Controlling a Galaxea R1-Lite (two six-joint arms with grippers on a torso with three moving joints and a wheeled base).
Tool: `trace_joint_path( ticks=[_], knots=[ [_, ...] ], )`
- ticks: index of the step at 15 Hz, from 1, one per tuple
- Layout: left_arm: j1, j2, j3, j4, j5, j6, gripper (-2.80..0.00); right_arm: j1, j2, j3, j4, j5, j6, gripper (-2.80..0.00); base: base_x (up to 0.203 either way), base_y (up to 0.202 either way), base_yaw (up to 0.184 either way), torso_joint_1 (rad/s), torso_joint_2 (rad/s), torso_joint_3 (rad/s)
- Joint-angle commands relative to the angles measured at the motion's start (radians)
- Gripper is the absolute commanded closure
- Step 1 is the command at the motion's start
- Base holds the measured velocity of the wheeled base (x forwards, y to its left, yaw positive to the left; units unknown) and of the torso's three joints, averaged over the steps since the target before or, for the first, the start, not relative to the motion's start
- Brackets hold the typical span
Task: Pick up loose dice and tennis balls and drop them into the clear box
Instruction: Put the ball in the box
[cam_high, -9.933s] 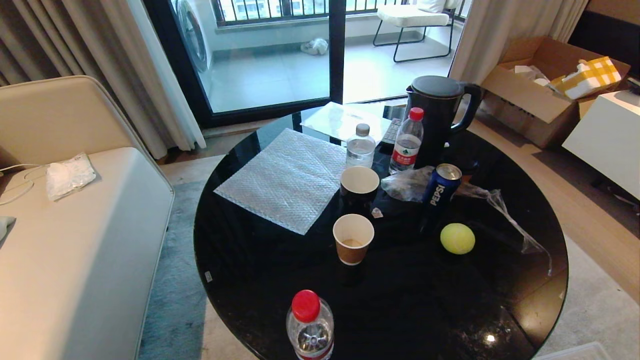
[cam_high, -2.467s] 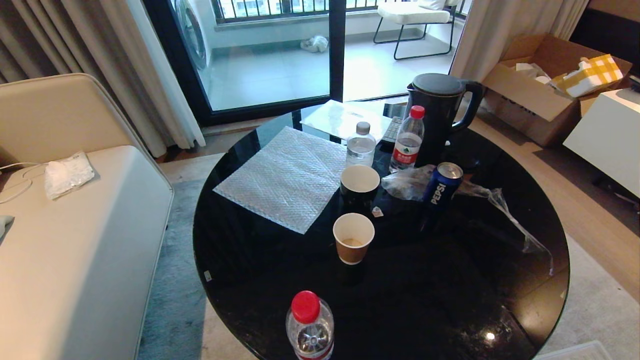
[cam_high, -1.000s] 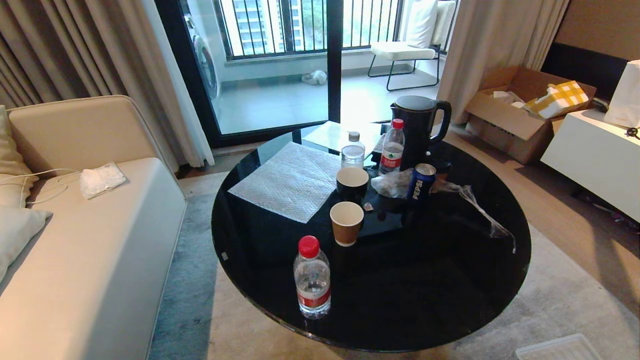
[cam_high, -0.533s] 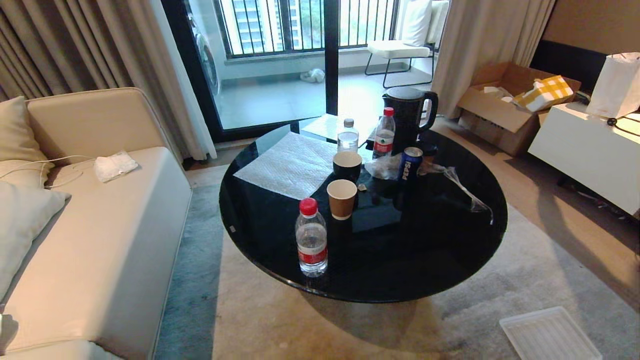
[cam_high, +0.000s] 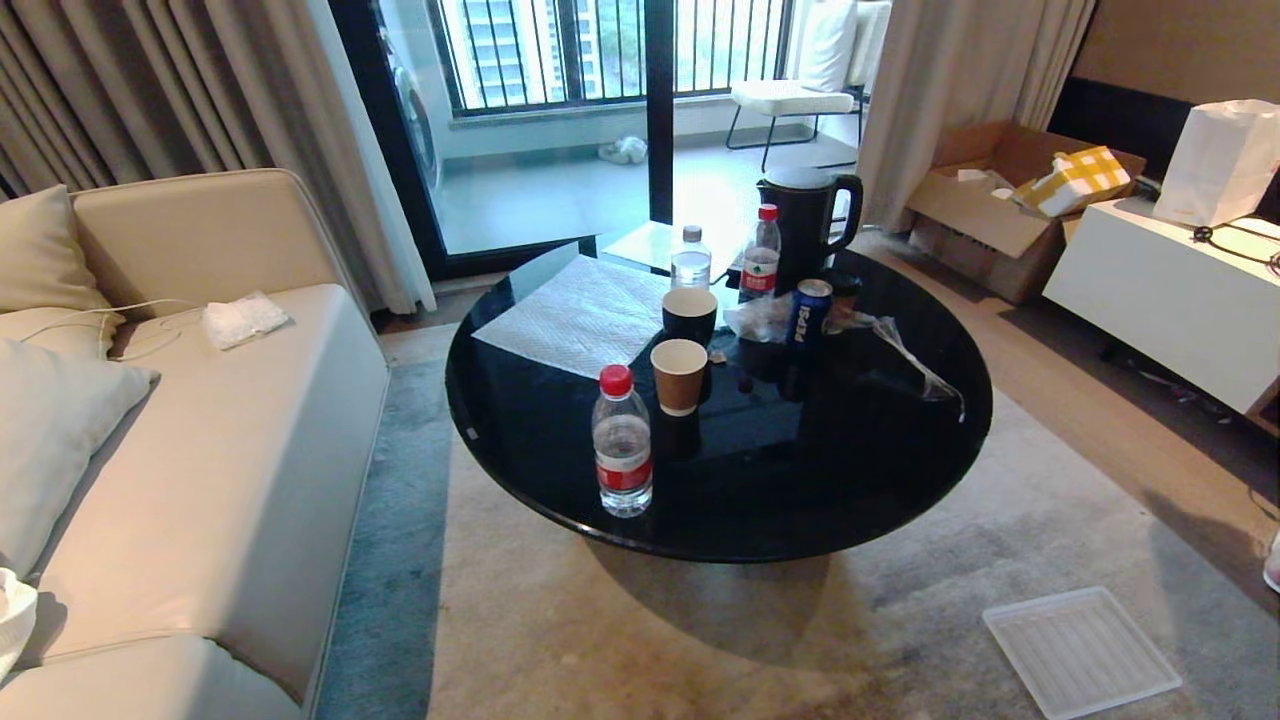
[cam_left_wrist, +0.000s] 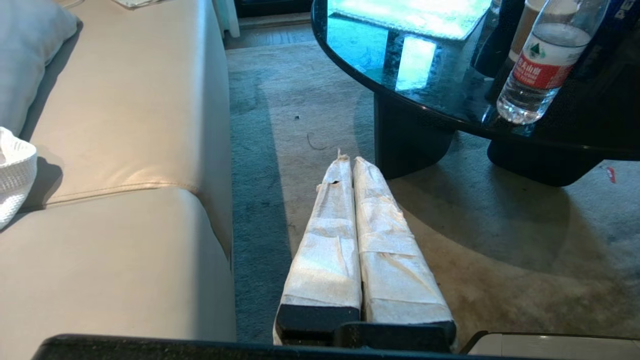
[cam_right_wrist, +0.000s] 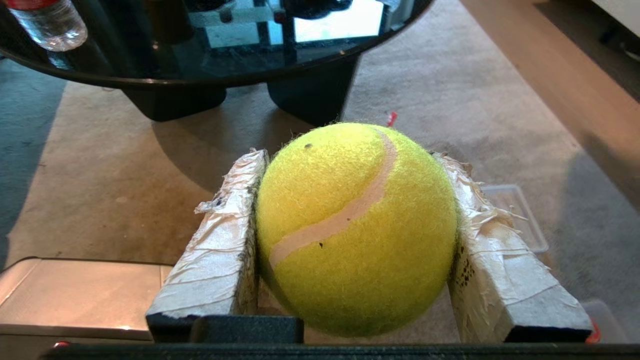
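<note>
Yellow-green felt fills your right wrist view: the tennis ball (cam_right_wrist: 356, 227) sits squarely between the two tape-wrapped fingers (cam_right_wrist: 220, 240) of the right gripper (cam_right_wrist: 350, 190), pressed by both pads, so that claw is clenched on the ball and carries it above the carpet. Just past the ball, partly hidden behind the far finger, you can see a corner of a shallow translucent tray (cam_right_wrist: 517, 215) lying on the rug (cam_right_wrist: 125, 200). Whether that is the clear box or the ribbed lid you cannot tell from this view.

From the head view, a flat ribbed translucent panel (cam_high: 1080, 650) lies on the rug near the lower right, well apart from the round black table (cam_high: 880, 470). The table edge curves away toward the sofa (cam_high: 200, 480) on your left, with a strip of grey-blue carpet between them. Bare rug lies between the table's near rim and the ribbed panel. On the table stand a red-capped water bottle (cam_high: 622, 442), a brown paper cup (cam_high: 679, 376), a dark cup (cam_high: 689, 314), a Pepsi can (cam_high: 808, 312), two more bottles and a black kettle (cam_high: 805, 228).

Neither arm shows in the head view. The left gripper (cam_left_wrist: 347, 162) points slantwise down over the carpet between the sofa and the table pedestal, its wrapped fingers (cam_left_wrist: 385, 250) pressed together with nothing between them.
</note>
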Motion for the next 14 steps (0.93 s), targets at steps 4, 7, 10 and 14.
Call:
trace_joint_path(
  ticks=[4, 7, 10, 14],
  knots=[
    [0.000, 0.000, 0.000, 0.000, 0.000, 0.000, 0.00, 0.000, 0.001, 0.000, 0.002, 0.001, 0.001, 0.00, -0.003, 0.007, -0.136, 0.001, 0.00, 0.004],
    [0.000, 0.000, 0.000, 0.000, 0.000, 0.000, 0.00, 0.000, 0.001, 0.000, 0.002, 0.001, 0.001, 0.00, 0.001, 0.009, -0.165, 0.005, 0.00, 0.003],
    [0.000, 0.000, 0.000, 0.000, 0.000, 0.000, 0.00, 0.000, 0.001, 0.000, 0.002, 0.001, 0.001, 0.00, 0.001, 0.012, -0.164, 0.005, 0.00, 0.004],
    [0.000, 0.001, 0.000, 0.000, 0.000, -0.001, 0.00, 0.000, 0.001, 0.000, 0.002, 0.001, 0.001, 0.00, -0.001, 0.010, -0.164, 0.006, 0.00, 0.003]
  ],
)
